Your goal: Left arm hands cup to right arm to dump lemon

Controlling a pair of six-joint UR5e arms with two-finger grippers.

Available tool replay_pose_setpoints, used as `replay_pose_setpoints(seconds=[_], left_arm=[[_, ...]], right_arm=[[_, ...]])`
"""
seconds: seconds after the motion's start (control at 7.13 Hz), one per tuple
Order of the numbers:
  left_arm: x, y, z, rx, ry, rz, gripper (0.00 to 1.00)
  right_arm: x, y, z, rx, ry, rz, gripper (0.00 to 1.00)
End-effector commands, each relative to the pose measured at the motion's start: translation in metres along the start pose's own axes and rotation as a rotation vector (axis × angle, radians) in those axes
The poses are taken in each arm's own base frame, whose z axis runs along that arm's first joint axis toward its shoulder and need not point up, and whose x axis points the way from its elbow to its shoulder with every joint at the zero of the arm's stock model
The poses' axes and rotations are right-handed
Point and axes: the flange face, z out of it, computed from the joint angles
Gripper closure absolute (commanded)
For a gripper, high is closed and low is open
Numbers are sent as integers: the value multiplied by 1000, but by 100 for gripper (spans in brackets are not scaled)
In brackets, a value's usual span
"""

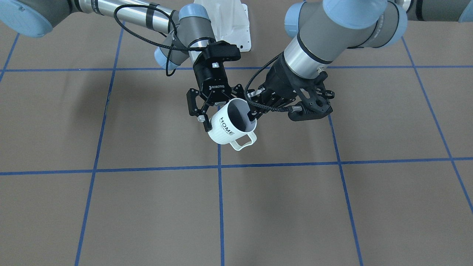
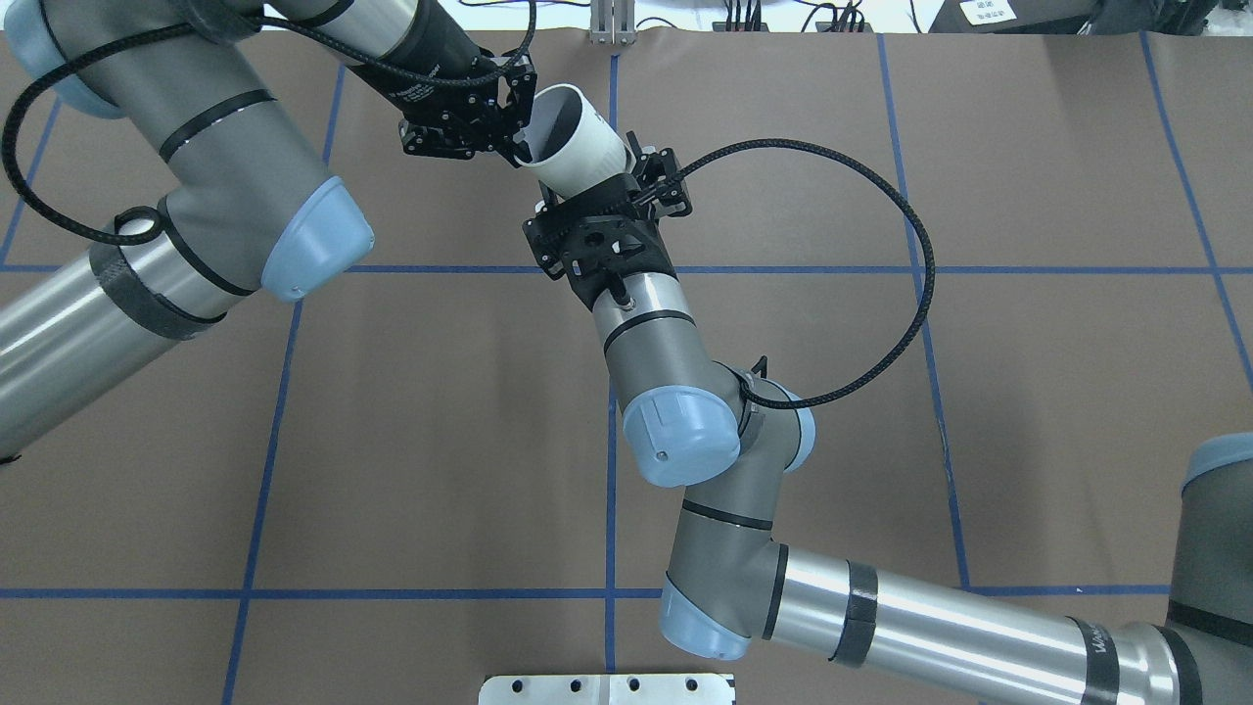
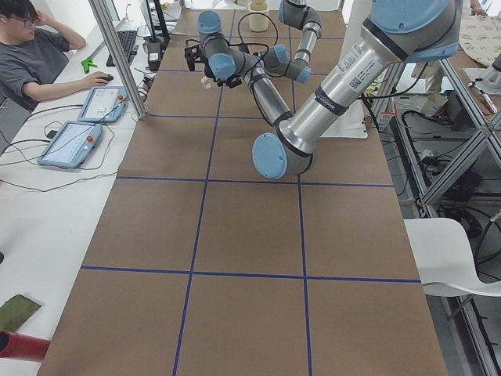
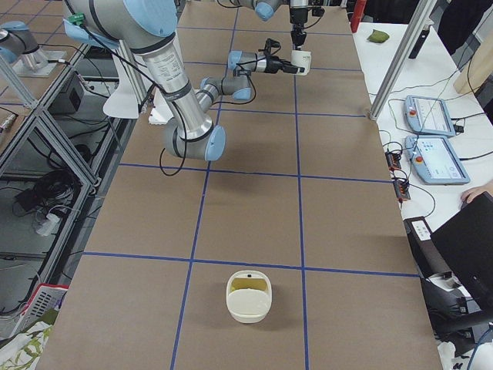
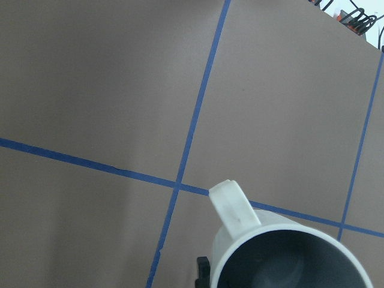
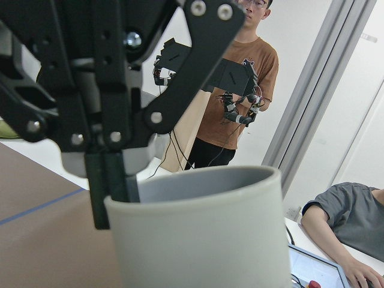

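Overhead exterior showed the brown table [image 2: 1028, 343], ruled with blue tape, and both arms' ends close to its 12 o'clock edge. The thick left arm [image 2: 225, 186] stretched from 9 o'clock and the slimmer right arm [image 2: 666, 362] from 4 o'clock. Between them hung the cup [image 2: 582, 147], clear of the table and tilted, its mouth turned toward 10 o'clock. The left gripper [image 2: 517, 145], at the cup's 10 o'clock, was pinched onto the rim, with one finger showing inside the mouth. The right gripper [image 2: 607, 191], at the cup's 5 o'clock, had its long fingers spread wide on either side of the ribbed body; whether they pressed it could not be told. Seen from across the table, the handle [image 1: 244, 142] hung at the cup's 5 o'clock, beside the HOME lettering [image 1: 226, 125].
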Motion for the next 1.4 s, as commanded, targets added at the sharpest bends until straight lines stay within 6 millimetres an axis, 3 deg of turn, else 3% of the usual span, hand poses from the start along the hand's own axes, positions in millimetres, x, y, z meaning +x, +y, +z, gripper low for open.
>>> replay_pose_setpoints(seconds=[0.0, 0.28, 0.42, 0.7, 0.84, 0.98, 1.26], left_arm=[[13, -3, 2, 0, 2, 1, 100], [16, -8, 5, 10, -3, -2, 100], [15, -11, 6, 17, -8, -5, 100], [13, -17, 5, 23, -11, -11, 100], [10, -26, -1, 37, -13, -16, 100], [5, -34, -5, 48, -18, -26, 100], [0, -46, -11, 68, -23, -39, 100]], right_arm=[[-16, 12, -26, -4, -13, -1, 1], [-27, 18, -39, -6, -17, 1, 1], [-21, 11, -44, 4, -22, 14, 1], [7, 2, -67, 23, -41, 50, 2], [12, -16, -76, 43, -56, 83, 2], [22, -21, -81, 49, -56, 91, 1], [46, -11, -67, 43, -33, 106, 1]])
